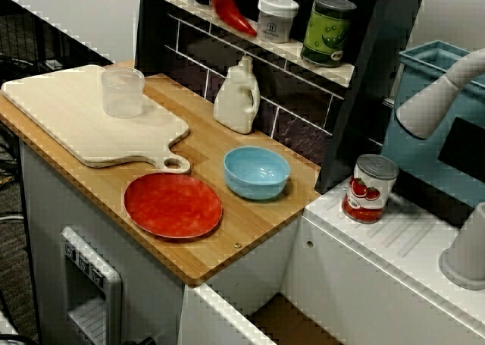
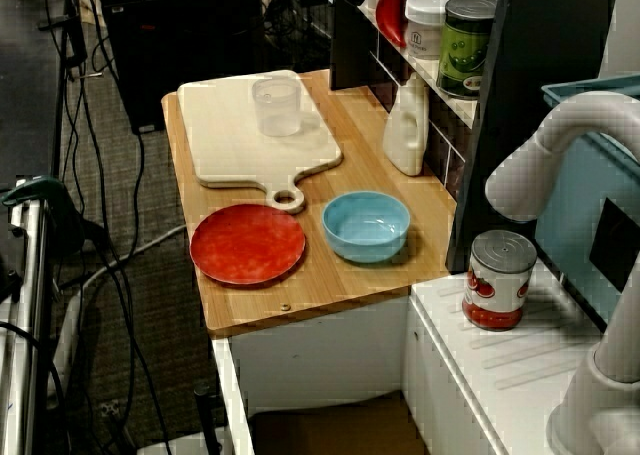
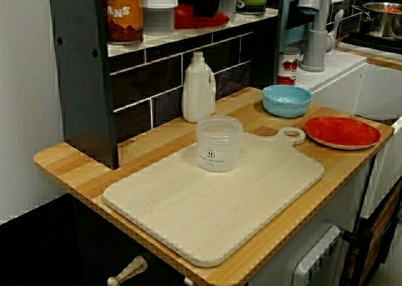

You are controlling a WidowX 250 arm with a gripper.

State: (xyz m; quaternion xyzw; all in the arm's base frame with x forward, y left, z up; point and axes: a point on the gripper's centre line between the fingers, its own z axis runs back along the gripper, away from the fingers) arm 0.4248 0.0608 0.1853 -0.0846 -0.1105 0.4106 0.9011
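The pincer was by the shelf, though how open it was could not be told, and the tomato can [image 1: 369, 188] was found standing upright on the white surface [image 1: 409, 246], just beside the white faucet and near the blue bowl [image 1: 256, 172].

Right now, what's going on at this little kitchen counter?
Nothing is being handled. A white faucet shows at the right, and the robot's gripper is by the shelf. The thing nearest the faucet is a tomato can, upright on the white ribbed surface. On the wooden counter, a clear plastic cup stands on the cutting board, with a red plate, a blue bowl and a white bottle nearby.
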